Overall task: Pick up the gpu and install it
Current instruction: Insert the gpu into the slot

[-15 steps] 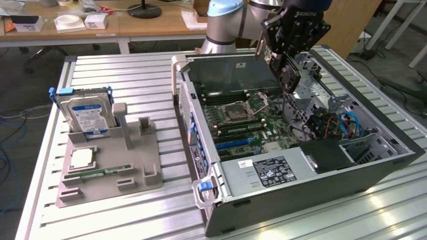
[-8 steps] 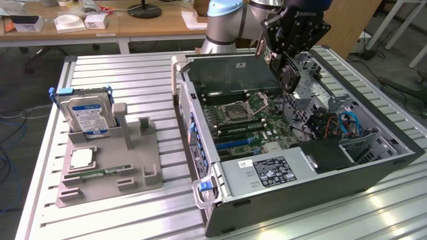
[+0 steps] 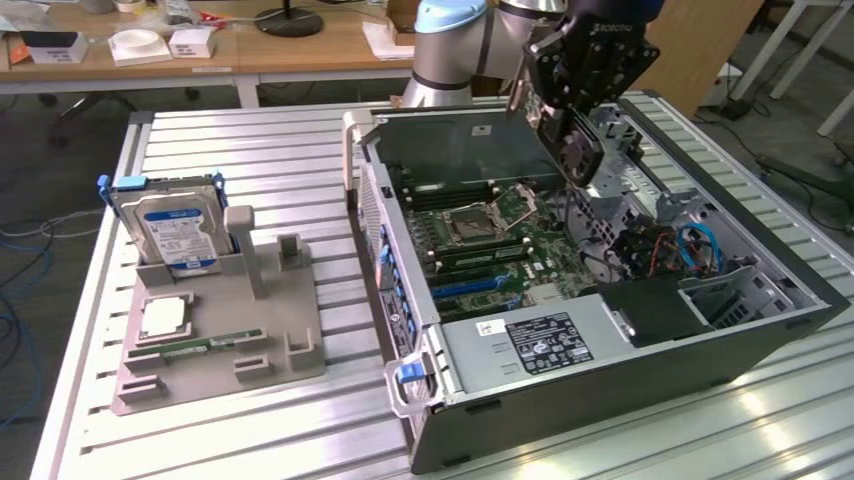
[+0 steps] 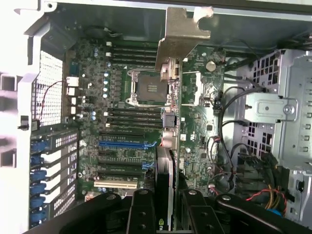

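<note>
The jaws are clamped on the gpu (image 3: 578,152), which hangs edge-down above the open case (image 3: 787,300), over its motherboard (image 4: 122,146). It looks light and stiff but fragile, best gripped by the board edges, clear of the fan, bracket (image 4: 179,36) left free

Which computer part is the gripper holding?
The gpu, held above the open case; the hard drive and memory stick sit in the grey stand.
</note>
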Robot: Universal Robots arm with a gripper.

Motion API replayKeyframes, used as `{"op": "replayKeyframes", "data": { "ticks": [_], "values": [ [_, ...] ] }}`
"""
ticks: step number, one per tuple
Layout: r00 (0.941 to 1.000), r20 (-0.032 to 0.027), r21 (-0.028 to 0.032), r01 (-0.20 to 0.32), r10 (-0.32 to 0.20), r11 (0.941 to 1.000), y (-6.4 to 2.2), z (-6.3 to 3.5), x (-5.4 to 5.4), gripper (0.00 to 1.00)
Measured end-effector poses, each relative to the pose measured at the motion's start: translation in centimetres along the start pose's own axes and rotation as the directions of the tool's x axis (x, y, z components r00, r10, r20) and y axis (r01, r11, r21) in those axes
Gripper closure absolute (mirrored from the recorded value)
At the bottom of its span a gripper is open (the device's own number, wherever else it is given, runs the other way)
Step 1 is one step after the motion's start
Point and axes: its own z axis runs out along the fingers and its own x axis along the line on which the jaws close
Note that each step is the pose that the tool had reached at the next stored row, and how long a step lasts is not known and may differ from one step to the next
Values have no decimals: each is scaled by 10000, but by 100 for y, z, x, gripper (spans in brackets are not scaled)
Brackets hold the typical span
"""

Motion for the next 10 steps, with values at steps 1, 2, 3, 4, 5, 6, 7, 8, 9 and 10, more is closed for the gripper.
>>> {"op": "replayKeyframes", "data": {
  "ticks": [1,2,3,4,5,6,7,8,9,10],
  "values": [
    [9998,-3,-1,181,-181,9998,0,0,0,73],
    [9994,-6,-3,360,-360,9994,0,2,0,73],
    [9985,-10,-4,540,-540,9985,0,4,0,73],
    [9973,-15,-6,729,-729,9973,0,6,0,73],
    [9959,-21,-8,899,-899,9959,0,7,0,73],
    [9945,-25,-18,1044,-1044,9945,-1,8,0,73],
    [9931,-30,-21,1176,-1176,9931,-1,8,0,73],
    [9915,-33,-29,1300,-1300,9915,0,9,0,73],
    [9899,-34,-35,1420,-1420,9899,0,9,0,73],
    [9880,-35,-50,1541,-1542,9880,-1,8,0,73]
  ]
}}
